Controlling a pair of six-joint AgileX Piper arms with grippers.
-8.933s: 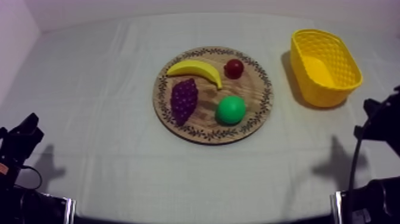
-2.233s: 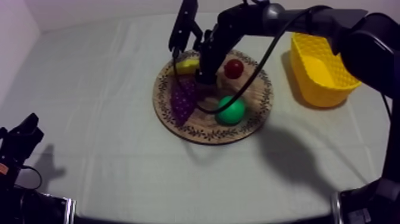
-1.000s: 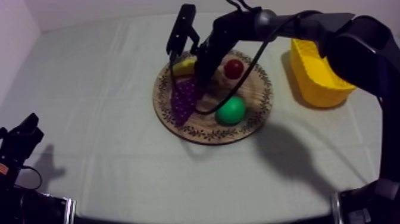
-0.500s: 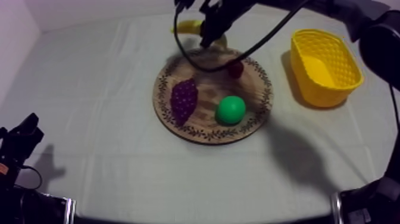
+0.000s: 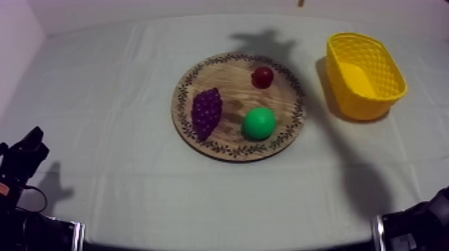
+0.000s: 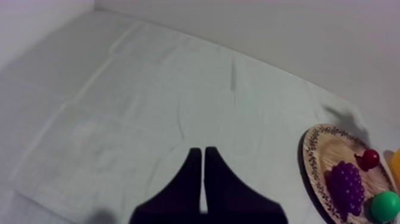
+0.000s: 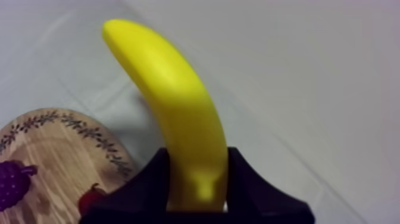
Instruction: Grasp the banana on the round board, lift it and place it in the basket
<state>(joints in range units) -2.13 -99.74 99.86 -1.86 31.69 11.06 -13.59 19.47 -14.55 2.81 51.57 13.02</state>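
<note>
Banana yellow, curved, aloft off wooden board; yellow basket upright beside it.

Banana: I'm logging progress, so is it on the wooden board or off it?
Off. The right pincer is shut on the banana, held up clear of the wooden board.

No writing, label, brand, number or sign is legible anywhere. The wooden board bears a leafy pattern round its rim (ornament, not lettering). The yellow basket and the counter are plain.
</note>
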